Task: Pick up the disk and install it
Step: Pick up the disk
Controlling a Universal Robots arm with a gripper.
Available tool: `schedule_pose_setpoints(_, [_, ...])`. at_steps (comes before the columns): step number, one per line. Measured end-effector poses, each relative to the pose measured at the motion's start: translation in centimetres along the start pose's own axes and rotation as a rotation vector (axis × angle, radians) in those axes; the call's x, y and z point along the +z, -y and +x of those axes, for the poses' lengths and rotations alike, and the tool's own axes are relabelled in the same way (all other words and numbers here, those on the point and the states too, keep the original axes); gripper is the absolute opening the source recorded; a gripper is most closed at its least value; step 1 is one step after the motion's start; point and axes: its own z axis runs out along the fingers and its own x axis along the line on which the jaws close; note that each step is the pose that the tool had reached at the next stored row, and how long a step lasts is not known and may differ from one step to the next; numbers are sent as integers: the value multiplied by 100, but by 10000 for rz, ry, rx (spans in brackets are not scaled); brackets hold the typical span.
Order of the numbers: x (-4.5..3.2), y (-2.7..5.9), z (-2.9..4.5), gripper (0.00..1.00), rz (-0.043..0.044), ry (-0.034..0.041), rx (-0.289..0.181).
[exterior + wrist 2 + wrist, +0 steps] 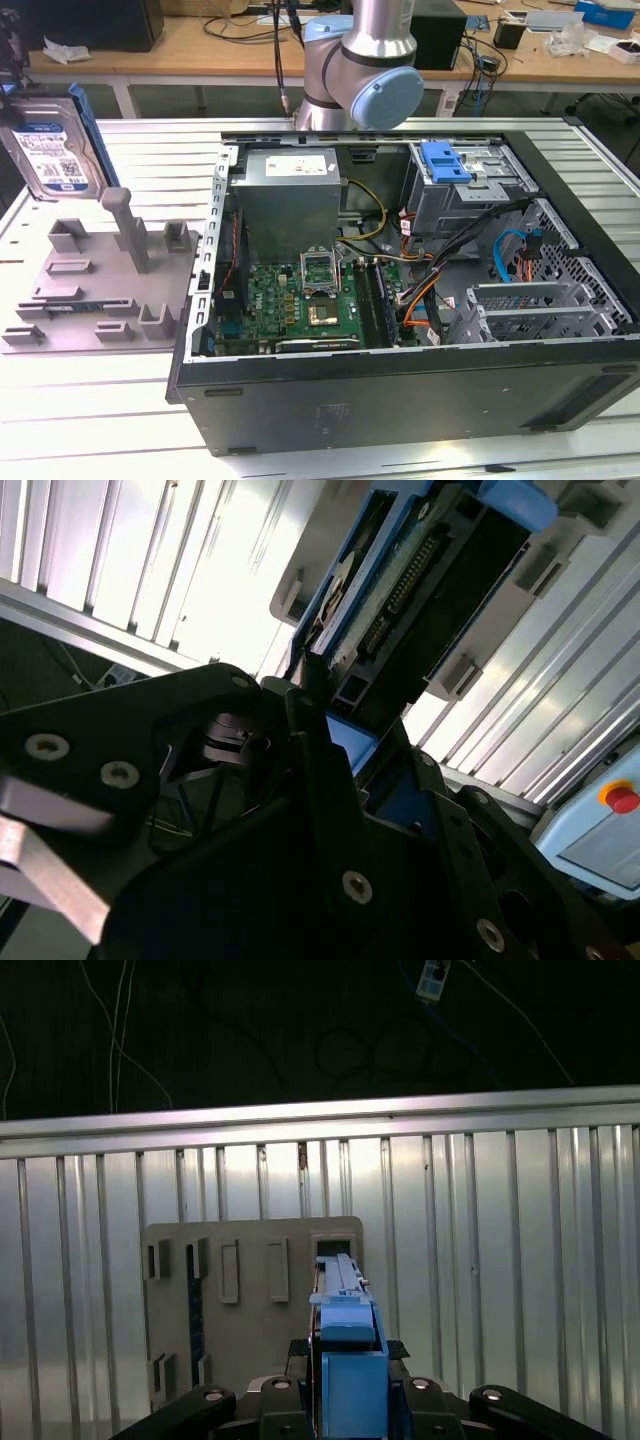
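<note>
One disk (52, 140), clamped edge-on in the gripper (347, 1360) with its long axis running straight out from the jaws, hangs upper left in the exterior view above the grey fixture (100, 290), well apart from the computer case (400, 410) at centre-right.

Counting now: one disk (52, 140) at ten o'clock in the exterior view, one grey holder plate (95, 295), one open computer case (400, 400). Inside it, one power-supply box (288, 195), one blue caddy (445, 162). One arm (365, 60), one gripper (345, 1352).
</note>
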Motion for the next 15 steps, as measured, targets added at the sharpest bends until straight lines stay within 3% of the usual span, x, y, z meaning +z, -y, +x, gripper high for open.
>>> schedule_pose_setpoints(15, [-434, -4, 17, 37, 1, 0, 0])
